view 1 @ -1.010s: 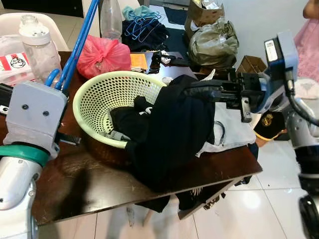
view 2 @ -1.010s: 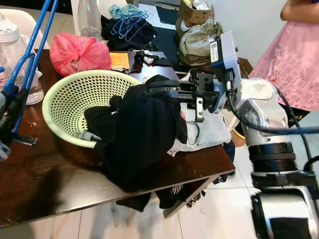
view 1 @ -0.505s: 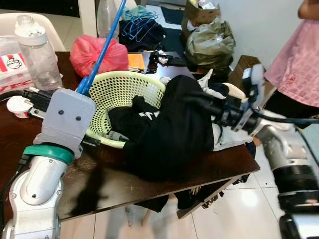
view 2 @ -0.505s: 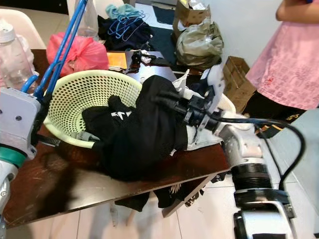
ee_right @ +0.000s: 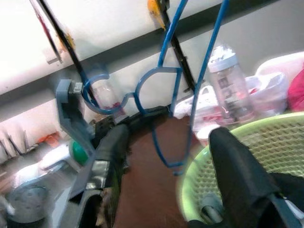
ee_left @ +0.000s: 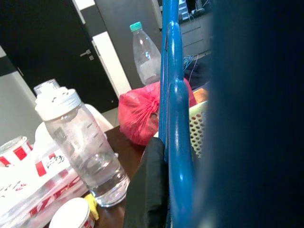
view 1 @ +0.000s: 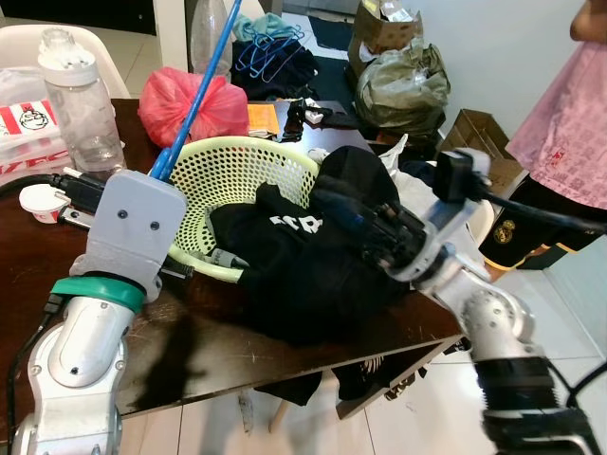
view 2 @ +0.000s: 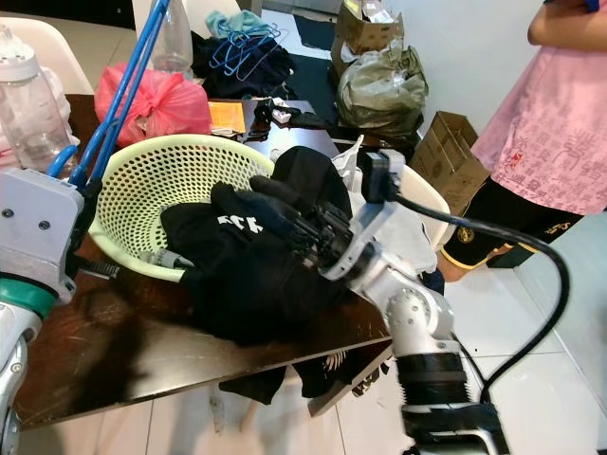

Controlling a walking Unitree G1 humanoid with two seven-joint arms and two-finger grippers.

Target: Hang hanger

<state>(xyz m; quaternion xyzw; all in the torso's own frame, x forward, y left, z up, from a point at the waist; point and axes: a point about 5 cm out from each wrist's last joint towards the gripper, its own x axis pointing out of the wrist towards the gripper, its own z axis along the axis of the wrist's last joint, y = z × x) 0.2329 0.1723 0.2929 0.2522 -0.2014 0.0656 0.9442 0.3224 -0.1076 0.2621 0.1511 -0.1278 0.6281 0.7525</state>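
Observation:
A blue hanger (view 1: pixel 194 95) sticks up and away from my left gripper (view 1: pixel 154 178), which is shut on its lower end at the left of the pale green basket (view 1: pixel 220 156). In the left wrist view the hanger (ee_left: pixel 173 118) runs right along one black finger (ee_left: pixel 149 190). A black garment (view 1: pixel 303 275) spills from the basket onto the dark table (view 1: pixel 190 351). My right gripper (view 2: pixel 242 194) reaches leftward over that garment, fingers open and nothing between them. The right wrist view looks between its fingers (ee_right: pixel 116 142) at the hanger (ee_right: pixel 166 90) beyond.
A red plastic bag (view 1: pixel 190 104) and a water bottle (view 1: pixel 81 109) stand behind the basket. More blue hangers (view 1: pixel 270 47) lie on dark clothes farther back. A person in pink (view 1: pixel 560 123) stands at the right, near a cardboard box (view 1: pixel 479 133).
My right arm has swung left and down across the black garment toward the basket. My left arm with the hanger has come in closer to the basket.

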